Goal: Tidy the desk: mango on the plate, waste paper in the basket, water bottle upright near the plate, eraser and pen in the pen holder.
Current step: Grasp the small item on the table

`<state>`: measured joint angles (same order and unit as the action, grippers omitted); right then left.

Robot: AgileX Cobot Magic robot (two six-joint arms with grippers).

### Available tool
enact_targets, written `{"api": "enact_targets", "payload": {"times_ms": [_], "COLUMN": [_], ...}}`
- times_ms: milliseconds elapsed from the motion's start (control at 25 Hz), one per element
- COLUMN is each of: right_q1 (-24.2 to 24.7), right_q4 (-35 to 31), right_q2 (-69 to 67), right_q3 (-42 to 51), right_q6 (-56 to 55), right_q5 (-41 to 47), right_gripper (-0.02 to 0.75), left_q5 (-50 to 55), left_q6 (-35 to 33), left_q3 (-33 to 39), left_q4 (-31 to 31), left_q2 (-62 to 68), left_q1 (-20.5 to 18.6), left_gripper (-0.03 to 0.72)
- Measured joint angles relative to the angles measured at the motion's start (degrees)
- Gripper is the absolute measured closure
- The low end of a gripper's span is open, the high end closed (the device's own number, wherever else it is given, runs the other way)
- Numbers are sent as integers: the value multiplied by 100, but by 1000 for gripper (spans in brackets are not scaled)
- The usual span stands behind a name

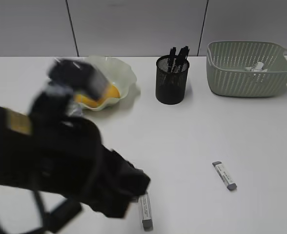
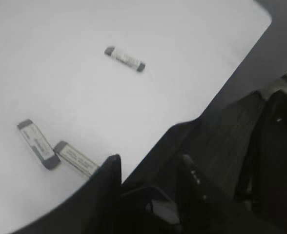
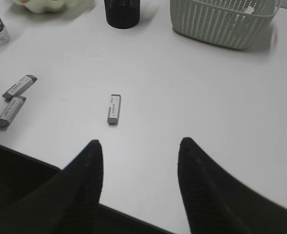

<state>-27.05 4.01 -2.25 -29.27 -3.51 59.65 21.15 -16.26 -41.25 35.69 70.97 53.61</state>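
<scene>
Three erasers (image 3: 114, 108) lie on the desk (image 3: 192, 97), mango (image 1: 97, 97) in plate (image 1: 116, 73), both hands (image 3: 138, 163) (image 2: 148, 173) partly open, holding nothing.

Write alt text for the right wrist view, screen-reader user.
The open right gripper hovers empty above the white desk, where three erasers lie flat: one alone ahead of the fingers, two close together at far left. Along the far edge stand the black pen holder and the green basket.
</scene>
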Motion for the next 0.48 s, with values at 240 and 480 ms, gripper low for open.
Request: {"api": "enact_targets", "payload": {"times_ms": [240, 480], "right_q1": [0, 0], "right_q4": [0, 0], "right_q2": [0, 0], "right_q3": [0, 0], "right_q6": [0, -5], "right_q5": [0, 0], "right_gripper": [336, 336], "left_q5": [555, 914], "left_q6": [665, 1819], "left_q3": [-774, -1467], "left_q4": [-372, -921], "left_q2": [2655, 3539], "left_q1": [348, 348], "left_gripper": [300, 248]}}
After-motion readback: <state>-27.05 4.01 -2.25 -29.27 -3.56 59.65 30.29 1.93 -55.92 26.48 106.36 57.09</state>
